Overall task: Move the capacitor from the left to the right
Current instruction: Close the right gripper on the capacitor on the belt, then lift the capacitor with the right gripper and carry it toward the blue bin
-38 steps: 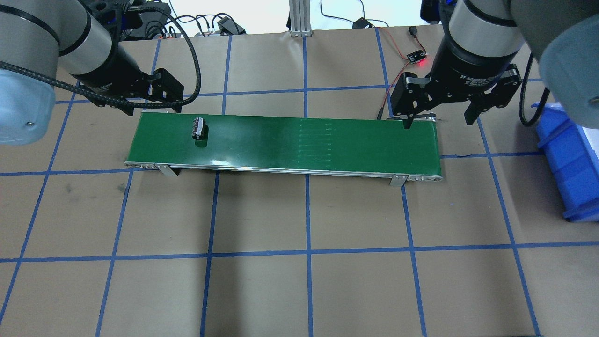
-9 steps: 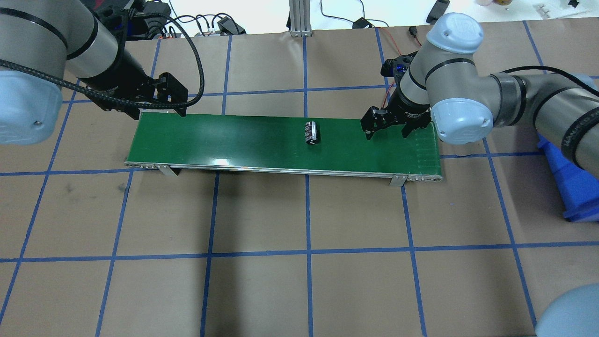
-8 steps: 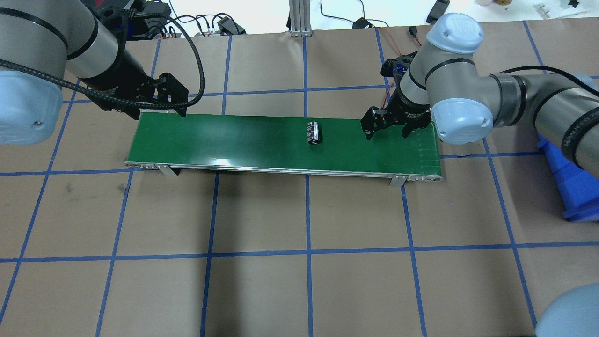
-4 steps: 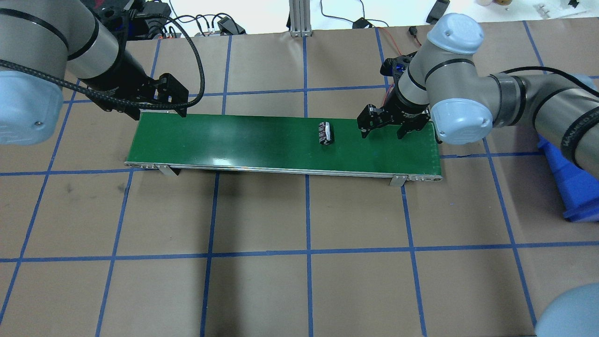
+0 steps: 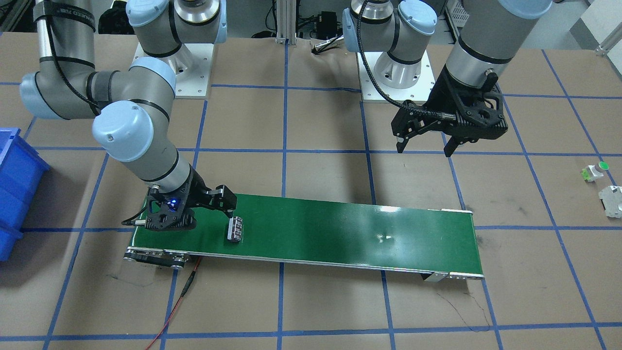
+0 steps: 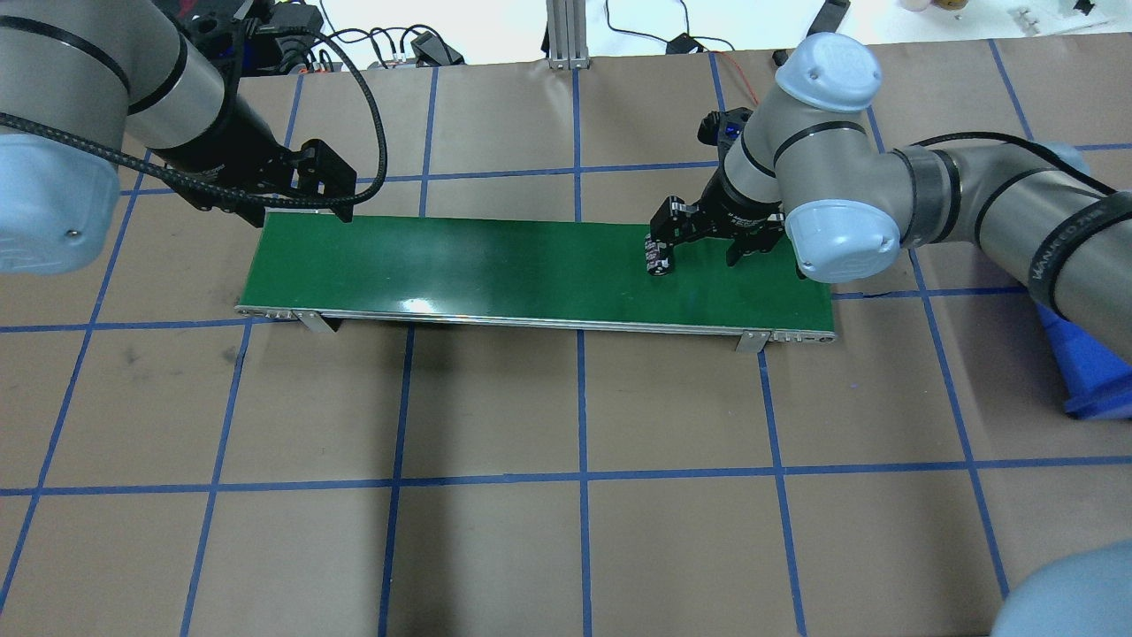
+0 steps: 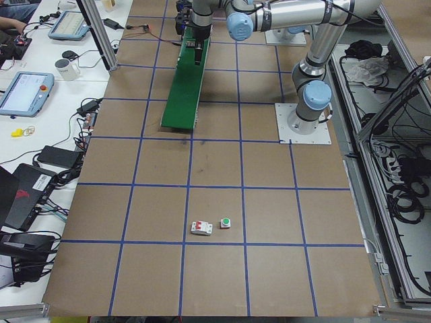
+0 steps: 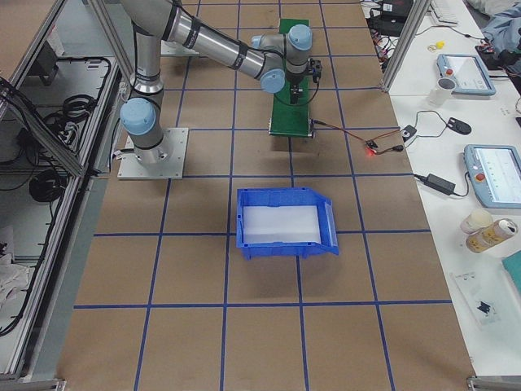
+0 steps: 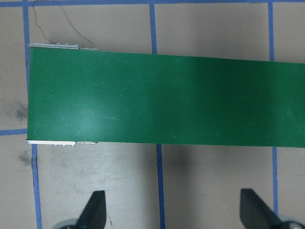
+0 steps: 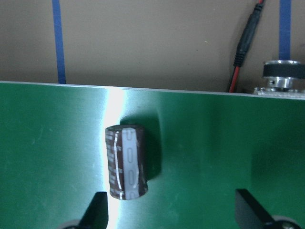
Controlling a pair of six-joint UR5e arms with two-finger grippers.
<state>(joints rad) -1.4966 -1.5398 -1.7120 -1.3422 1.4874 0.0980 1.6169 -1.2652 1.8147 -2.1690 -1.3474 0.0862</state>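
Note:
The capacitor (image 6: 655, 258), a stubby dark block with a pale ridged face, lies on the green conveyor belt (image 6: 495, 265) toward its right end. It also shows in the front view (image 5: 235, 229) and in the right wrist view (image 10: 126, 161). My right gripper (image 6: 699, 255) is open and low over the belt. The capacitor sits just ahead of its fingertips, close to one finger (image 10: 97, 212) and well apart from the other. My left gripper (image 6: 296, 202) is open and empty, hovering by the belt's left end (image 9: 174, 212).
A blue bin (image 8: 285, 224) stands on the table beyond the belt's right end. A white part with a green cap (image 5: 595, 170) and a light grey boxy part (image 5: 612, 199) lie far to my left. A red wire (image 5: 180, 296) trails from the belt's right end.
The capacitor has ridden the belt to the right. My right gripper has moved left along the belt to meet it. The left arm has stayed put.

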